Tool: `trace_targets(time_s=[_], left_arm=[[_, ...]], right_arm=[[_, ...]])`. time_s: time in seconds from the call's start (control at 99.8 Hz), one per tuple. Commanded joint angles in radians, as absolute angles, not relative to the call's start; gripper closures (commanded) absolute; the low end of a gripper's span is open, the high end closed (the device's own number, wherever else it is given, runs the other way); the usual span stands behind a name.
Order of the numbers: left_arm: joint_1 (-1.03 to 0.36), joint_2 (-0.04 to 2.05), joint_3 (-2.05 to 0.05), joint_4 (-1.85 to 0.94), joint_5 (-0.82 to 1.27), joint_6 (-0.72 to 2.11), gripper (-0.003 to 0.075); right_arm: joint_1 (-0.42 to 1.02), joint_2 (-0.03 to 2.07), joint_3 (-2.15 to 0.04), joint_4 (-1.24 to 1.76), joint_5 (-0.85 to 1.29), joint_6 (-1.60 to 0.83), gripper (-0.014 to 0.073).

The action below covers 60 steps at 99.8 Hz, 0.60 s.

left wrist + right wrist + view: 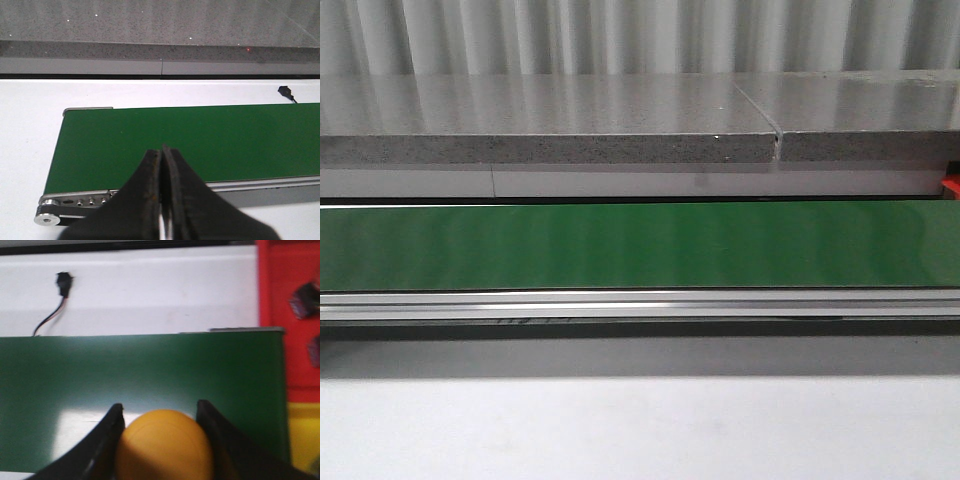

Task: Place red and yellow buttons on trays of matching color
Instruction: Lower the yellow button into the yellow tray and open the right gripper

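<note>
Room: I see a white table (pixel 640 430) with a long green belt (pixel 640 245) across it. Behind it is a grey stone ledge (pixel 550 120) and a wavy metal wall.

Left claw: my left gripper (pixel 163 150) is squeezed tight with nothing inside. It hangs over the near edge of the belt, close to the belt's end roller (pixel 47 218).

Right claw: my right gripper (pixel 160 410) has its two black fingers (pixel 112 422) on each side of the yellow button (pixel 165 447). I think it is holding the button, with the fingers touching it on both sides.

Button: the yellow button sits between those fingers, above the green belt.

Trays: past the end of the belt I see the red tray (pixel 290 315) with some dark bits on it. The yellow tray (pixel 302 435) is right next to it, nearer to my claw.

Small things: a black plug on a wire (pixel 62 282) lies on the white table, well away.

My job now: I think I should carry the button sideways to the yellow tray, not the red one.

How to do it well: keep squeezing gently, because the button is round and could slip. Go over the yellow tray fully, come down low, then let go, so it does not roll off.
</note>
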<state>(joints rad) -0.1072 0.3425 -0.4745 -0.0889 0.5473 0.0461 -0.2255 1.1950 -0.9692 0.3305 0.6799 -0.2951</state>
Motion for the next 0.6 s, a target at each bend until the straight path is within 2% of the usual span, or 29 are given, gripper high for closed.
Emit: trace_targets(time_s=[0.0,0.291,0.591], left_arm=[[-0.113,0.347,-0.501,-0.098,0.478,0.044,0.0741],[-0.113,0.347,-0.501,-0.098,0.478,0.044,0.0741],[-0.113,0.347,-0.501,-0.098,0.478,0.044,0.0741]], right_arm=[[-0.296,1.126,-0.993,0.250,0.676,-0.203,0.0393],[-0.543,1.060,-0.950,0.040,0.732,0.100,0.0393],[-0.587,1.056,-0.761,-0.234,0.533,0.399,0.0393]])
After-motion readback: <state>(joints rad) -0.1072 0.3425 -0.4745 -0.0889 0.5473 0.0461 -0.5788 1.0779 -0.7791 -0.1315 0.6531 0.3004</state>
